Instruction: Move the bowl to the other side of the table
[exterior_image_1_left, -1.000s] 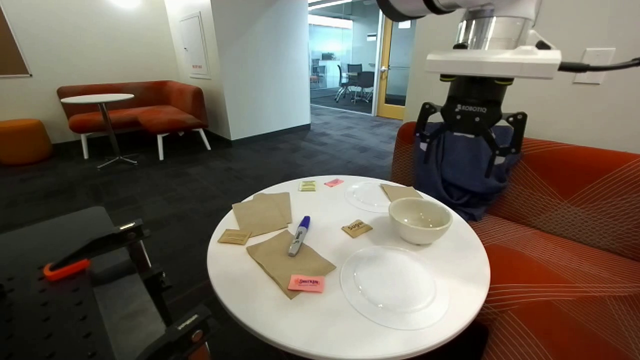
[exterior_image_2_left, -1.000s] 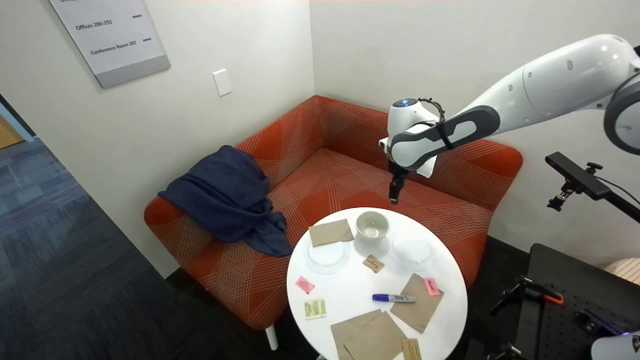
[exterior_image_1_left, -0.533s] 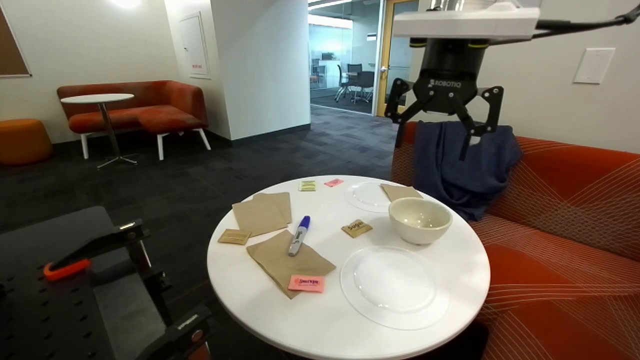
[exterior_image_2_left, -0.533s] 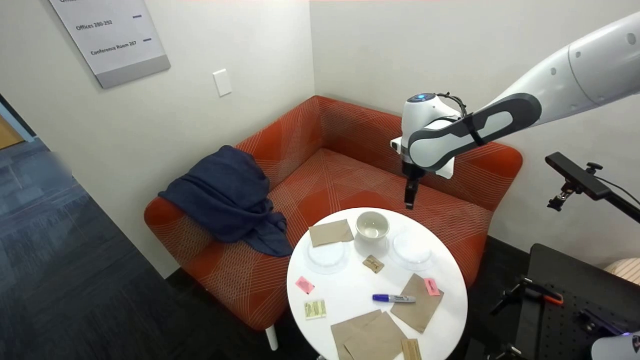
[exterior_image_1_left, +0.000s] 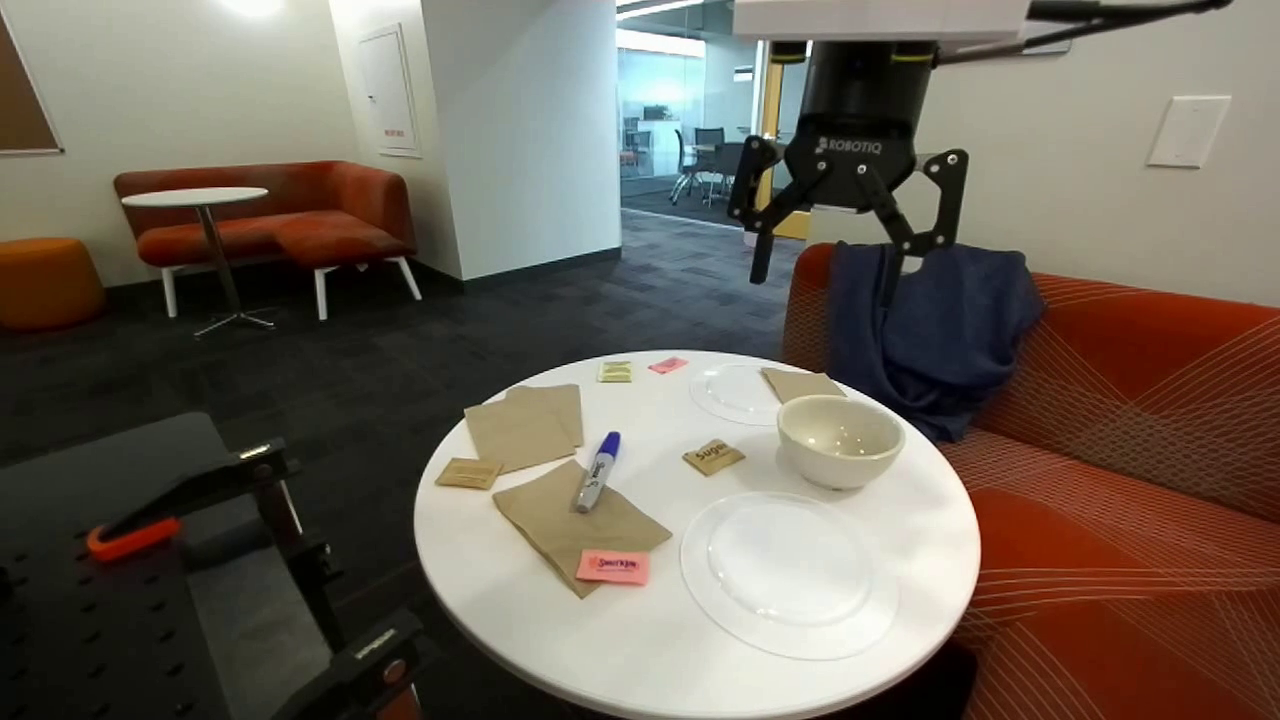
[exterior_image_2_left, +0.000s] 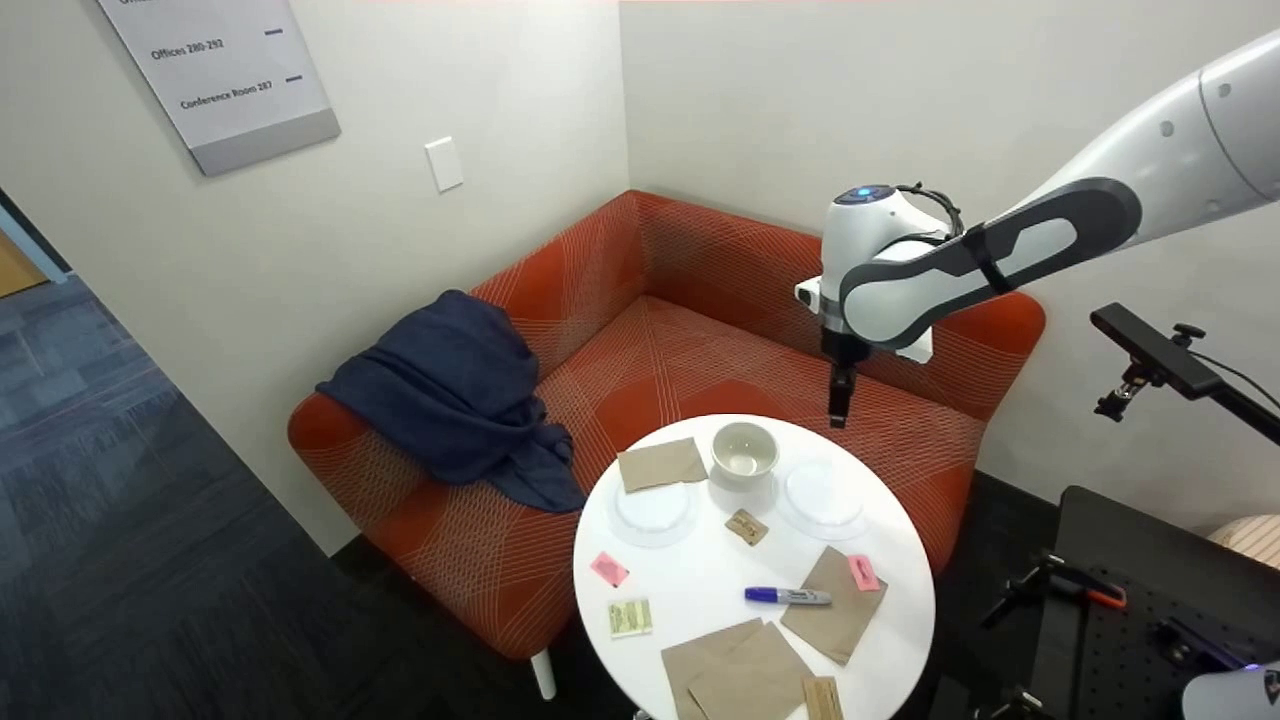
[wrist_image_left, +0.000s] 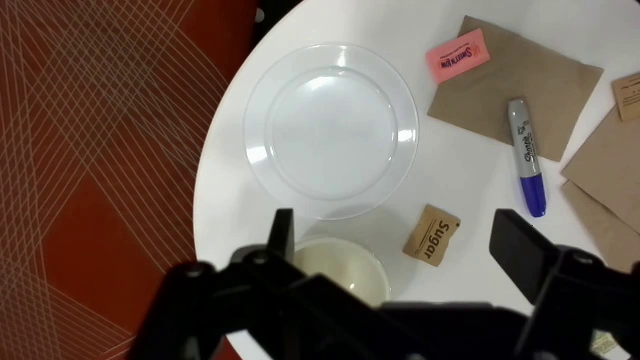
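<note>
Your gripper (exterior_image_1_left: 825, 286) hangs above the table (exterior_image_1_left: 620, 642), spread wide apart and clear of the bowl (exterior_image_1_left: 838, 450). The bowl stands upright near the edge by the couch (exterior_image_2_left: 700, 360), roughly between two clear plates (exterior_image_1_left: 790, 570). You have bare table between the sugar packet (exterior_image_1_left: 714, 457) and the marker (exterior_image_1_left: 598, 472); napkins (exterior_image_1_left: 525, 430) lie near the edge opposite the couch.

In an exterior view the hand (exterior_image_1_left: 825, 287) hangs higher than the round white counter (exterior_image_1_left: 655, 420), its 2 fingers (exterior_image_1_left: 762, 259) apart. The bowl (exterior_image_1_left: 840, 445) stands upright near a sugar packet (exterior_image_1_left: 714, 457); a marker (exterior_image_1_left: 600, 472) lies partly on a brown napkin (exterior_image_1_left: 570, 530).
</note>
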